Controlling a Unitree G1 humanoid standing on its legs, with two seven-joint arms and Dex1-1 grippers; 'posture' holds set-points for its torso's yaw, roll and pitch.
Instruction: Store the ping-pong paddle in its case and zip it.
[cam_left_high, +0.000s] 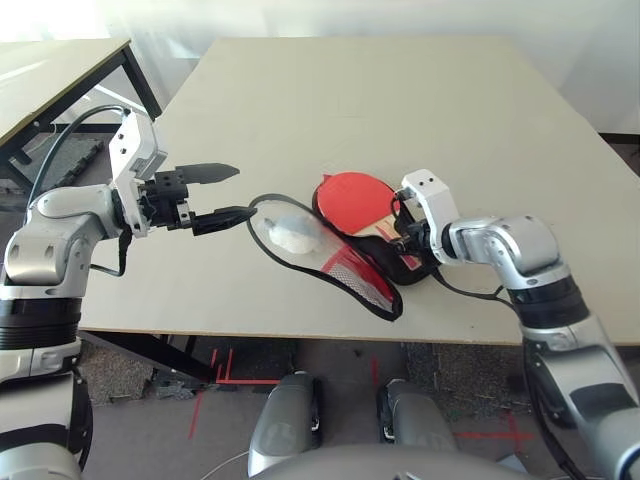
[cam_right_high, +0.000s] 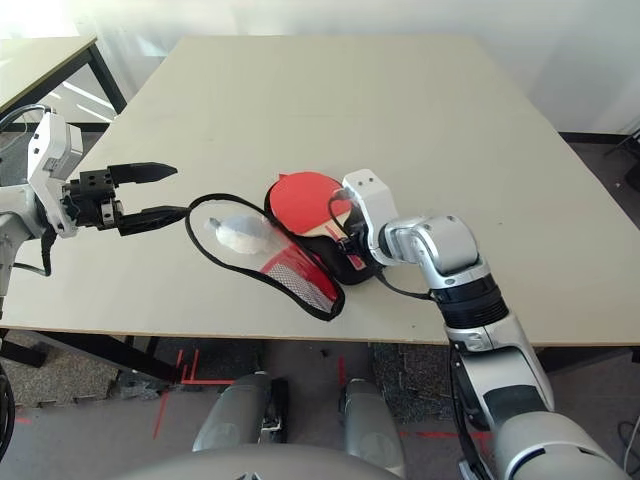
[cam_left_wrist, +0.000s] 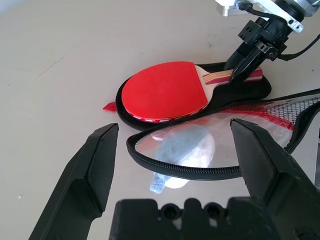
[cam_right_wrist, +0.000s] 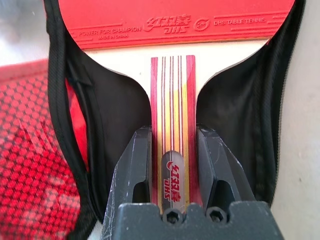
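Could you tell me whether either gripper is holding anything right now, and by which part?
The right gripper grips the ping-pong paddle by its wooden handle. The left gripper holds nothing.

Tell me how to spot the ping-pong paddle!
Find the open case near the table's front edge. The ping-pong paddle lies on its black half, handle held by the right end effector. Its face is smooth red rubber, unlike the meshed flap.
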